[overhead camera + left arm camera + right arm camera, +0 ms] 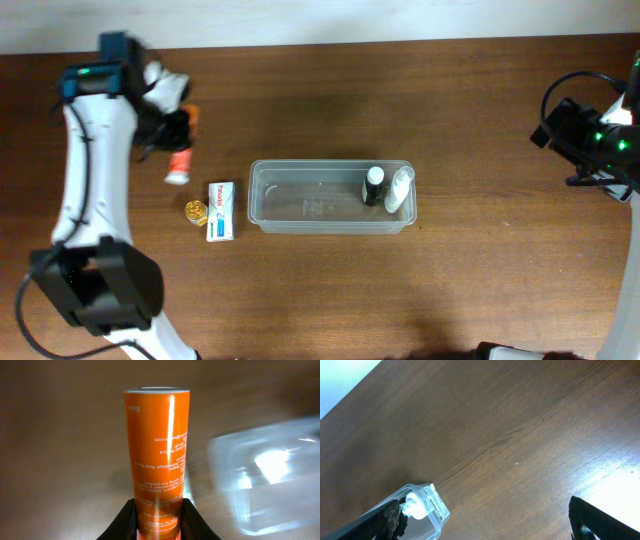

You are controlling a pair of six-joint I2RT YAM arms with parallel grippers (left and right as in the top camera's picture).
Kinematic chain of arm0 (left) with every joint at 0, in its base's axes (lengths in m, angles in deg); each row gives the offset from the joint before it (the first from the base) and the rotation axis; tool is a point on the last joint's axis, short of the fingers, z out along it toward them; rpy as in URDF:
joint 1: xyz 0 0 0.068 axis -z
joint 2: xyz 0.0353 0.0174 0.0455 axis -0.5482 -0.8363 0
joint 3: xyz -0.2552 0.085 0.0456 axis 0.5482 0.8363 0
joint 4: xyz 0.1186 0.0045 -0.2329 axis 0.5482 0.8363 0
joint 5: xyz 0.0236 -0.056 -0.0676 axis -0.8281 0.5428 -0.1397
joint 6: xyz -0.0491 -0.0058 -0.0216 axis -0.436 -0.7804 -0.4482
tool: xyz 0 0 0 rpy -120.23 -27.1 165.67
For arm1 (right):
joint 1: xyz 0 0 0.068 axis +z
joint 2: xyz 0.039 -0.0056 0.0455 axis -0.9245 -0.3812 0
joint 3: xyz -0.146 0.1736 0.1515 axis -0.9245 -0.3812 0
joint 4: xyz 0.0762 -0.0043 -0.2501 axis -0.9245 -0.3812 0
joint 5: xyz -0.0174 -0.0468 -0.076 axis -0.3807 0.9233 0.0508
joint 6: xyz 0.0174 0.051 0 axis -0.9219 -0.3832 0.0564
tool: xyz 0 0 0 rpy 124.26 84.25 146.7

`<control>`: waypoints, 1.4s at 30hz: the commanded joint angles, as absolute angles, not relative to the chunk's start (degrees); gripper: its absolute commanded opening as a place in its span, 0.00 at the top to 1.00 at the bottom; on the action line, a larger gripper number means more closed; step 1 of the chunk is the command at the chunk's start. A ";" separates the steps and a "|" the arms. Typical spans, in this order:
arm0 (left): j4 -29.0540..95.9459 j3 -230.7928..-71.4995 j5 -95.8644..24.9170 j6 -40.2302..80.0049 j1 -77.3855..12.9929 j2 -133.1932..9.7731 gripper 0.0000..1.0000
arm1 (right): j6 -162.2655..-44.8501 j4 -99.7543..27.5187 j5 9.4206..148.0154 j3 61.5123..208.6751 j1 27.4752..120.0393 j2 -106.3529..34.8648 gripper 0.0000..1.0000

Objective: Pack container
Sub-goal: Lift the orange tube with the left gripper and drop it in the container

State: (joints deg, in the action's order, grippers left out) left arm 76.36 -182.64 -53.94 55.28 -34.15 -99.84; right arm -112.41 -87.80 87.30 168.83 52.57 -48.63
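Note:
The clear container (300, 228) stands at the table's middle, with a black bottle (373, 186) and a white bottle (399, 189) at its right end. My left gripper (168, 125) is at the back left, shut on an orange tube (181, 152) with a white cap. In the left wrist view the fingers (157, 522) clamp the tube (156, 450), and the container (270, 475) is blurred to the right. The tube is off the table. My right gripper (585, 140) is open and empty at the far right, well away from the container (434, 510).
A white box (221, 210) and a small gold jar (195, 211) lie just left of the container. The white bottle's cap (414, 505) shows in the right wrist view. Bare wood surrounds the container.

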 commanded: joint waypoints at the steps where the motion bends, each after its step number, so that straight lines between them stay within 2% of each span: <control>1: 76.47 -183.82 -49.16 63.46 -26.66 -97.50 0.91 | -112.65 -87.80 87.41 169.00 52.13 -48.78 0.02; 6: 76.19 -183.63 -51.47 74.52 -16.16 -98.97 0.95 | -112.65 -87.80 87.41 169.00 52.13 -48.78 0.02; 13: 72.93 -180.54 -54.55 90.12 -8.12 -102.57 1.00 | -112.65 -87.80 87.41 169.00 52.13 -48.78 0.02; 28: 71.09 -180.04 -55.17 94.82 -2.09 -117.59 0.97 | -112.63 -87.80 87.41 169.00 52.13 -48.78 0.02; 31: 69.80 -180.04 -57.55 94.80 -1.26 -119.38 0.91 | -112.65 -87.80 87.41 169.00 52.13 -48.78 0.02; 38: 67.77 -180.06 -61.46 94.32 -0.49 -120.47 0.88 | -112.65 -87.80 87.41 169.00 52.13 -48.78 0.02; 40: 67.73 -180.06 -61.70 94.08 -0.49 -120.47 0.78 | -112.65 -87.80 87.41 169.00 52.13 -48.78 0.02; 42: 67.77 -180.15 -63.01 91.52 -0.49 -120.45 0.59 | -112.65 -87.80 87.41 169.00 52.13 -48.78 0.02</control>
State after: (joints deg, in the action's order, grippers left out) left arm 67.95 -180.17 -60.85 93.67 -0.58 -120.28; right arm -112.39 -87.78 87.32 168.83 52.57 -48.63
